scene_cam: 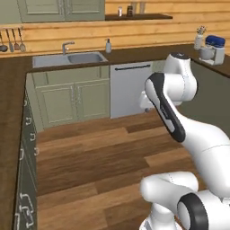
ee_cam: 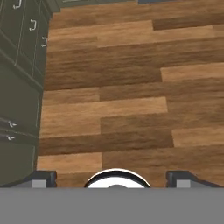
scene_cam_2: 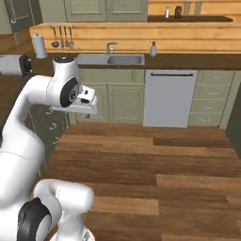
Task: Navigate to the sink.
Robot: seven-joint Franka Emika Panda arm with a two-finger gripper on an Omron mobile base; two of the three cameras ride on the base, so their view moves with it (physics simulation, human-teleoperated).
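Note:
The matte-grey sink [scene_cam: 85, 58] is set into the dark counter at the far wall, with its bent faucet [scene_cam: 67, 46] behind the basin. From the other side, the sink [scene_cam_2: 123, 59] and faucet [scene_cam_2: 109, 46] stand straight ahead across the wooden floor. My arm is folded above the floor, well short of the counter. My gripper [ee_cam: 114, 178] points down at the floorboards, its fingertips [ee_cam: 43, 177] wide apart, open and holding nothing.
A white dishwasher [scene_cam: 130, 87] stands right of the sink cabinets [scene_cam: 74, 101]. A soap bottle [scene_cam: 108, 46] is by the sink. Dark drawer cabinets [scene_cam: 24, 148] line the left side. A stand mixer [scene_cam: 214, 48] is on the right counter and a silver toaster oven [scene_cam_2: 12, 65] on the left.

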